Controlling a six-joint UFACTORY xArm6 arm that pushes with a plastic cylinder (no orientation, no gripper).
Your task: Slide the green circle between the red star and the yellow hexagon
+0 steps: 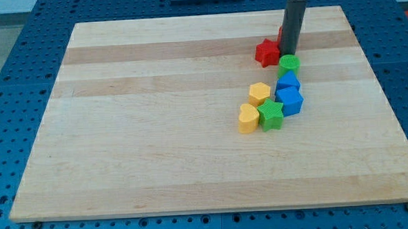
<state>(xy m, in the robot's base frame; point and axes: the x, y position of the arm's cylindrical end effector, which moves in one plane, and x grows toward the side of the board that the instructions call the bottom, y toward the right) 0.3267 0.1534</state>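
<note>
My tip is down on the wooden counter near the view's top right, the dark rod rising straight out of frame above it. There is no hand on this arm, only that rod, so nothing opens or closes and nothing is held. Right under the tip, toward the view's bottom, sits the green circle, touching or very nearly touching it. Just to the view's left of the tip is the red star, close against the rod; a sliver of another red block peeks out behind the rod, its shape hidden. Below the green circle run two blue blocks, the upper blue block and the lower blue block, stacked in a line down the view. Further down and to the left of the tip lie the yellow hexagon, a green star and a yellow heart, clustered together.
</note>
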